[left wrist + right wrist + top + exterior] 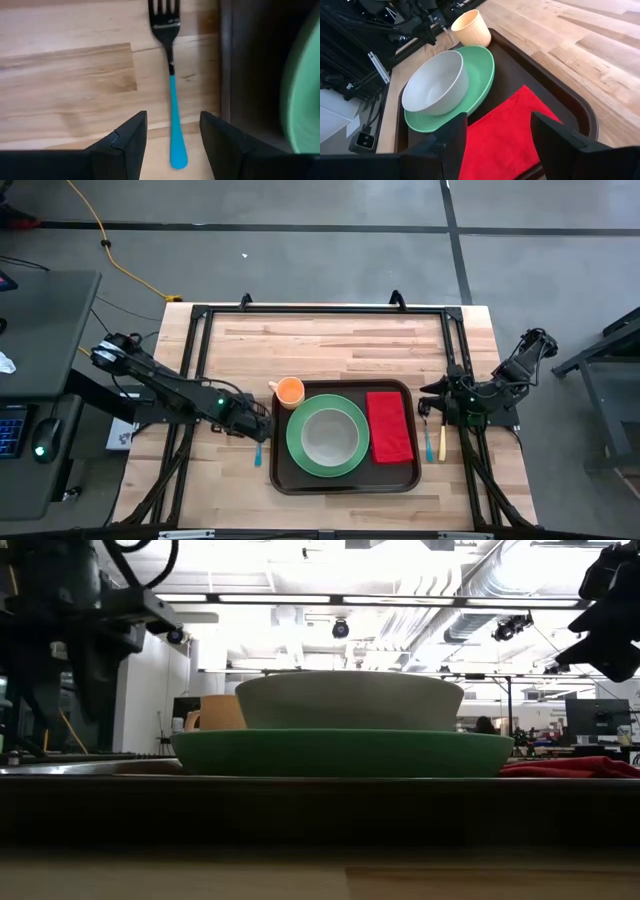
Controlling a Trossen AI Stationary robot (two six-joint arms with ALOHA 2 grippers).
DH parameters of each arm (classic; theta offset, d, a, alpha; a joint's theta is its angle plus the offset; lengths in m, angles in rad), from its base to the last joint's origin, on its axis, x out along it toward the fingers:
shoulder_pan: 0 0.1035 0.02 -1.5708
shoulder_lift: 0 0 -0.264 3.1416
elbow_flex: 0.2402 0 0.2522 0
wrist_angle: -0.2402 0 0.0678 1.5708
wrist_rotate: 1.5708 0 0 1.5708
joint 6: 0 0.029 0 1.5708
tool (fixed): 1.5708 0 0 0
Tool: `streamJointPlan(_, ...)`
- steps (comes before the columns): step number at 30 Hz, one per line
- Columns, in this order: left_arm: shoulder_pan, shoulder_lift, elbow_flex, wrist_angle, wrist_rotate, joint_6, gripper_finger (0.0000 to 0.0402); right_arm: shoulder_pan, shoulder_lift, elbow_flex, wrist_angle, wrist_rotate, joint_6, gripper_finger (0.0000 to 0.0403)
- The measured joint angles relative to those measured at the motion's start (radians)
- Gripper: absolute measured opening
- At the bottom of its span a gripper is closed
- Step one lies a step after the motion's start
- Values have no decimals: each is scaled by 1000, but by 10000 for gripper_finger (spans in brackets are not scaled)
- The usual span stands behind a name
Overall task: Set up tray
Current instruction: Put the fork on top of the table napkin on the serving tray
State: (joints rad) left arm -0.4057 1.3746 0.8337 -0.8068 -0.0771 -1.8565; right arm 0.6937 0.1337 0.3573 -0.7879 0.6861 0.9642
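Tray: your tray [345,482] sits on the table [330,340] at the near middle, between the two arms.
On the tray: a green plate [296,448] with a grey bowl [328,435] on it, a red napkin [390,426] just beside the plate, and an orange cup [290,391] at the far left corner.
Left end effector: your left end effector [172,137] is low over the table just left of the tray, fingers apart and holding nothing; the blue handle of a fork [172,95] lies between them.
Right end effector: your right end effector [497,135] hangs just right of the tray, over its napkin end, fingers spread and empty.
Beside it: a yellow-handled piece of cutlery [441,442] lies on the table right of the tray; it may be a knife, but you cannot tell from above.
Handling: expect a stiff, light plastic tray with a smooth, likely slippery floor, so the plate and bowl could slide if you nudge it.
Where to hold: take it by the raised rim on a long side, or on both short ends.
Fork: thin and flat on the wood; pinch the blue handle across its width.
Writing: you can read no brand, label or text on anything.
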Motion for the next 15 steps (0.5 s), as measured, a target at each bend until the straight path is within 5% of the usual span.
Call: streamJointPlan(15,142,167,2,90,70,124,211,0,16,0,5,34,30,197)
